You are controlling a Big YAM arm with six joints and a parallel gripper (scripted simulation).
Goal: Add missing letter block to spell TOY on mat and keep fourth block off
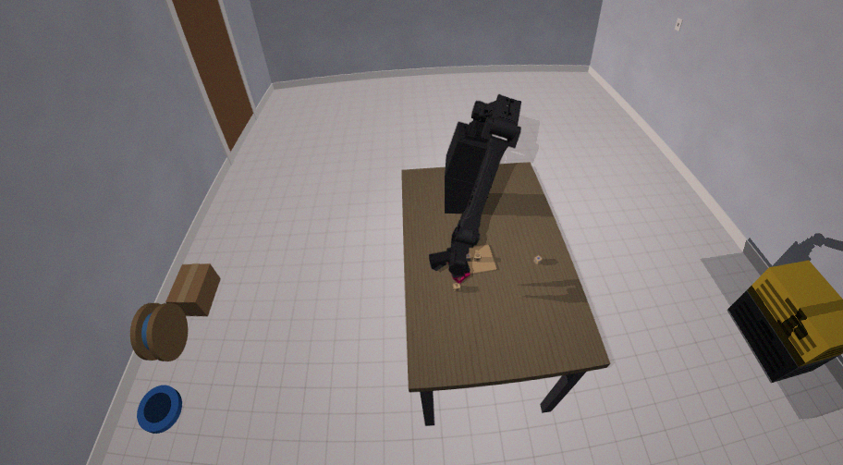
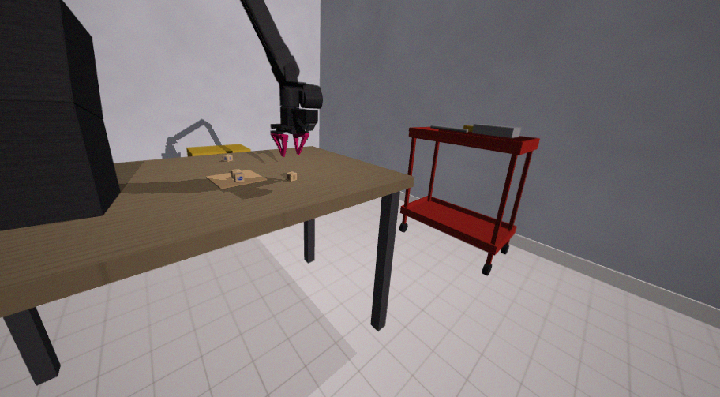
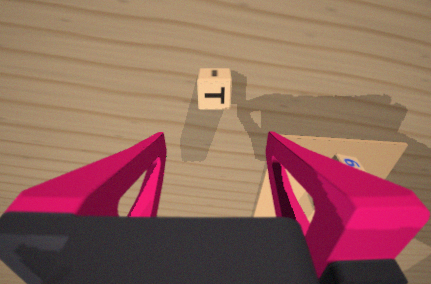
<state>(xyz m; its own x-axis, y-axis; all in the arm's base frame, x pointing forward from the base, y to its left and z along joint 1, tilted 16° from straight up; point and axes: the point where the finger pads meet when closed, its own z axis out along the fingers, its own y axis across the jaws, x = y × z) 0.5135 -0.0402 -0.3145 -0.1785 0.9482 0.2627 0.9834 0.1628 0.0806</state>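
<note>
Claw: our black arm's pink two-fingered gripper point(image 3: 214, 150) hangs partly apart, gripping nothing.
Block: small tan wooden cube marked T point(image 3: 214, 89) sits on the brown wooden table point(image 3: 88, 75), beside the tan mat point(image 3: 373, 152).

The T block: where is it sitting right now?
In the wrist view the T block lies on the bare table, off the mat, ahead of the open, empty gripper. In the top view it sits just beyond the mat's corner.
</note>
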